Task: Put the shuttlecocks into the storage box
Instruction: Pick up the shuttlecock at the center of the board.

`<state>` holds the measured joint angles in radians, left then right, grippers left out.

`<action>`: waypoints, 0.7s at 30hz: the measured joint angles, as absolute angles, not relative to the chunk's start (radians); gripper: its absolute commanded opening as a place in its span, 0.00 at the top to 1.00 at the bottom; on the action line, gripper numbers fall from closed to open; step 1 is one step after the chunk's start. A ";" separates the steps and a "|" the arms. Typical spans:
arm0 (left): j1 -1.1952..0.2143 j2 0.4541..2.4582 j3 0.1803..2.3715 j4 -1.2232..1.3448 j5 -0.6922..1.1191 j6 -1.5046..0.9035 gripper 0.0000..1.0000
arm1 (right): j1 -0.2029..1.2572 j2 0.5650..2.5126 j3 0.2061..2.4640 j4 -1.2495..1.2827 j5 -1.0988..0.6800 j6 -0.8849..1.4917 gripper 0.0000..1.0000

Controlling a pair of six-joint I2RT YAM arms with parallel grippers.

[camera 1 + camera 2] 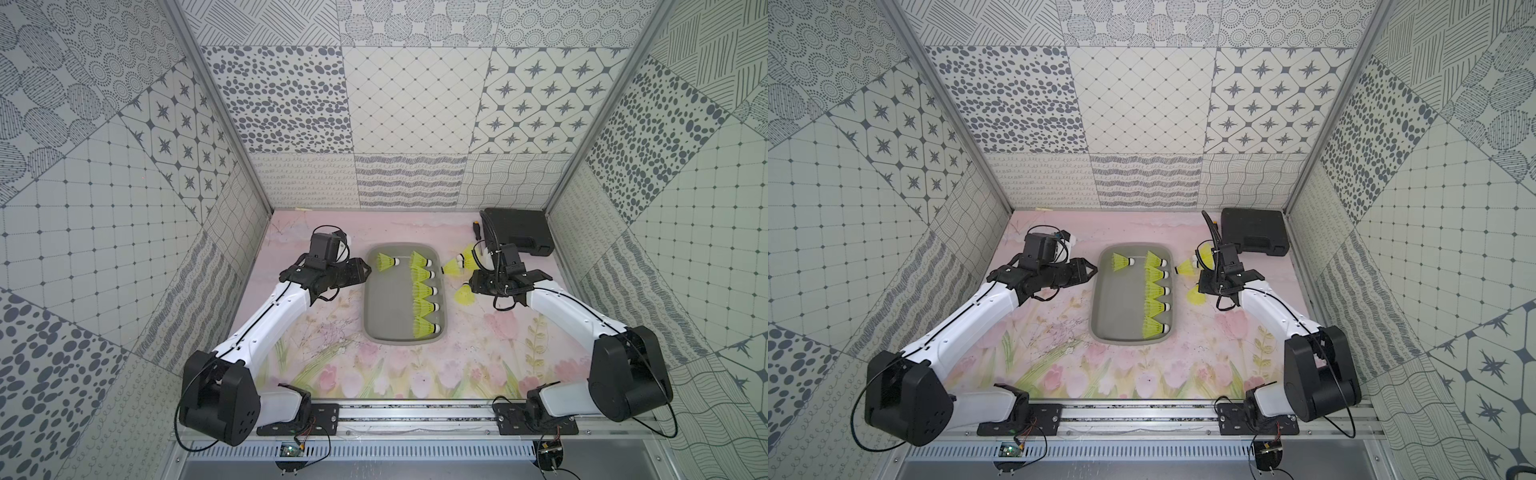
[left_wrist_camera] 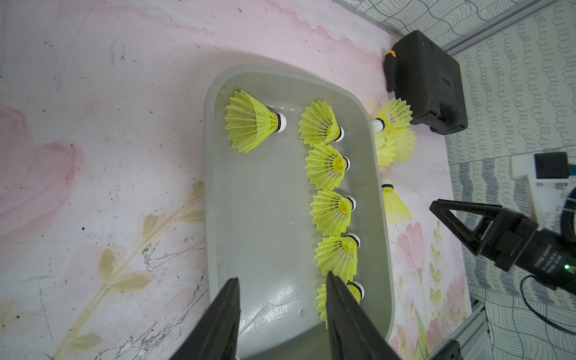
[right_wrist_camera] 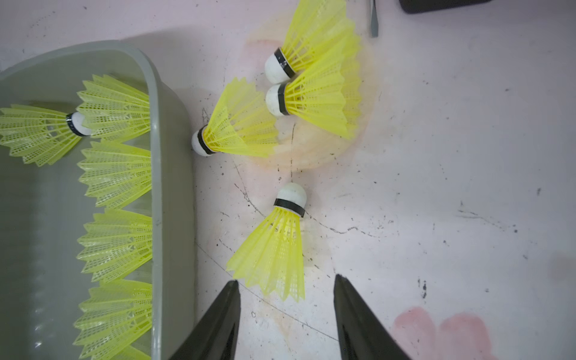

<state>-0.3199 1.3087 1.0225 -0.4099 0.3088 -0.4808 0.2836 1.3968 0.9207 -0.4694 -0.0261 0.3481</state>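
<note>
Shuttlecocks: six lie in the storage box, four beside it; left gripper and right gripper gape empty.

The back wall and the side walls are covered with patchwork panels of grey-on-white patterns: dots, stars, grids, waves. They are joined at the corners by aluminium posts. A scuffed pink mat printed with tulips is spread between them; an aluminium rail is fixed along its near edge.
</note>
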 measured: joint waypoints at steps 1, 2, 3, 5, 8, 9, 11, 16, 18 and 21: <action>-0.320 1.309 1.023 -0.410 0.310 -0.481 0.52 | 0.284 1.389 0.921 -0.481 -0.031 0.330 0.44; -0.320 1.309 1.023 -0.410 0.310 -0.481 0.52 | 0.284 1.385 0.921 -0.493 -0.036 0.313 0.42; -0.320 1.309 1.023 -0.410 0.311 -0.481 0.52 | 0.284 1.384 0.921 -0.506 -0.039 0.298 0.40; -0.320 1.309 1.023 -0.410 0.315 -0.484 0.52 | 0.287 1.384 0.921 -0.540 -0.045 0.265 0.37; -0.320 1.309 1.023 -0.409 0.318 -0.485 0.52 | 0.293 1.385 0.921 -0.573 -0.054 0.224 0.36; -0.320 1.309 1.023 -0.409 0.319 -0.485 0.52 | 0.295 1.387 0.921 -0.580 -0.056 0.213 0.36; -0.320 1.309 1.023 -0.408 0.322 -0.488 0.52 | 0.305 1.397 0.921 -0.585 -0.057 0.190 0.36; -0.320 1.311 1.023 -0.407 0.330 -0.488 0.52 | 0.333 1.480 0.933 -0.579 -0.039 0.143 0.38; -0.320 1.313 1.023 -0.407 0.332 -0.488 0.52 | 0.343 1.522 0.947 -0.571 -0.023 0.128 0.40; -0.320 1.316 1.023 -0.407 0.335 -0.488 0.52 | 0.355 1.576 0.970 -0.554 0.015 0.112 0.46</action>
